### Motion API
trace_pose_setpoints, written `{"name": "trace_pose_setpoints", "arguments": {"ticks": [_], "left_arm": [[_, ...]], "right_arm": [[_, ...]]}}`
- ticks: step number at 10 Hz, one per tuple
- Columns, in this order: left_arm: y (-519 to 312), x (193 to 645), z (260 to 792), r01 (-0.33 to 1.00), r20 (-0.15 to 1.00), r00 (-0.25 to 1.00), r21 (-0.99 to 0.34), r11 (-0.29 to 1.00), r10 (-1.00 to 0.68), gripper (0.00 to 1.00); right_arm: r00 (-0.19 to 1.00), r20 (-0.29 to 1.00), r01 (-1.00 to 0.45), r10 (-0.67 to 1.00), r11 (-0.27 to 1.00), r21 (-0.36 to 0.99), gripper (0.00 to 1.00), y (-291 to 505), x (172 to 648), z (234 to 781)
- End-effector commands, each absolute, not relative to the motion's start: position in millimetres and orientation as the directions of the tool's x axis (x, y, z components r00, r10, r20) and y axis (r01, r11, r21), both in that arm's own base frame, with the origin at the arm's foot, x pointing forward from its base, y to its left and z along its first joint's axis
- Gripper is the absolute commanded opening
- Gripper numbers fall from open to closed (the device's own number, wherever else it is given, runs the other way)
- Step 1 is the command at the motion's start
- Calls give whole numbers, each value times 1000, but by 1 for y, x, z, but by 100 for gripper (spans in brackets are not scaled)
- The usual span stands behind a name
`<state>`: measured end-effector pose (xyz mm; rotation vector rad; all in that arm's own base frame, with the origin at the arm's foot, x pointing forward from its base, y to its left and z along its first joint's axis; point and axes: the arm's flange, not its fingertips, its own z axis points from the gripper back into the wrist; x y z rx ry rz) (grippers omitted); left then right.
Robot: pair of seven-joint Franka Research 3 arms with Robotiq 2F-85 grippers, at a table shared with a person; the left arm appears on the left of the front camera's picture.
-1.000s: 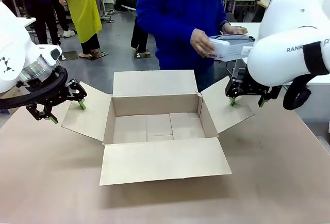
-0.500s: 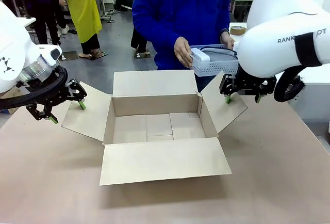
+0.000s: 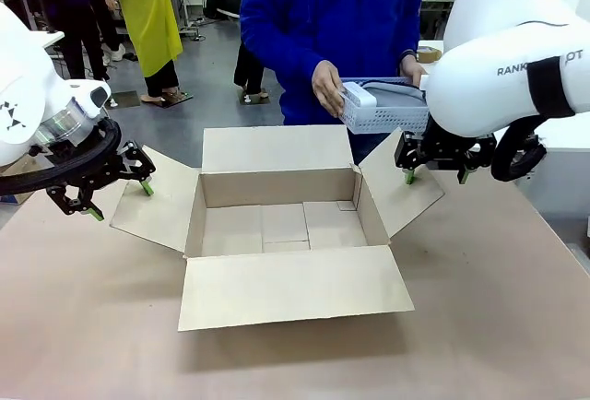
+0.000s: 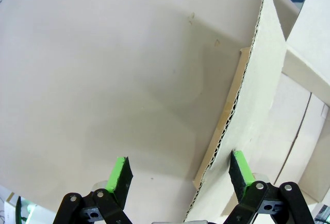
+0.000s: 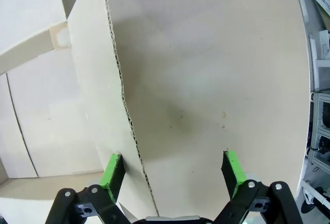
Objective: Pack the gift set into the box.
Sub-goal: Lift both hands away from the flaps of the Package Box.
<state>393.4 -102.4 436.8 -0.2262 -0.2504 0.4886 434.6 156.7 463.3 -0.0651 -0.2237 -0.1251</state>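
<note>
The box (image 3: 277,188), a large brown carton, stands open mid-table with its four flaps spread. A person behind it holds the gift set (image 3: 387,114), a white perforated basket with a white rectangular box (image 3: 358,98) in it, in both hands above the box's back right corner. My left gripper (image 3: 115,183) hangs open at the outer edge of the left flap (image 3: 152,202). In the left wrist view that flap (image 4: 268,79) runs up between the open fingers of my left gripper (image 4: 180,172). My right gripper (image 3: 433,174) is open over the right flap (image 3: 406,188); my right gripper (image 5: 171,168) straddles the flap (image 5: 95,90) edge.
The brown table (image 3: 498,308) has free room in front of and beside the box. The front flap (image 3: 295,285) lies out flat toward me. Other people stand far off at the back left. My bulky right arm (image 3: 516,68) sits close to the person's basket.
The person has carried the basket from the right to above the box's back right corner. My right arm has shifted a little left. The left arm has held still.
</note>
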Motion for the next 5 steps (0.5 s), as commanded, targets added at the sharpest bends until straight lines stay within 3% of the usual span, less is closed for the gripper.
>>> {"name": "trace_pose_setpoints", "arguments": {"ticks": [1, 5], "left_arm": [[-102, 394, 439, -443, 190, 849, -253, 860, 493, 98], [-102, 394, 439, -443, 190, 849, -253, 860, 493, 98]], "right_arm": [[962, 240, 154, -132, 985, -75, 100, 159, 438, 464], [962, 240, 154, -132, 985, -75, 100, 159, 438, 464]]}}
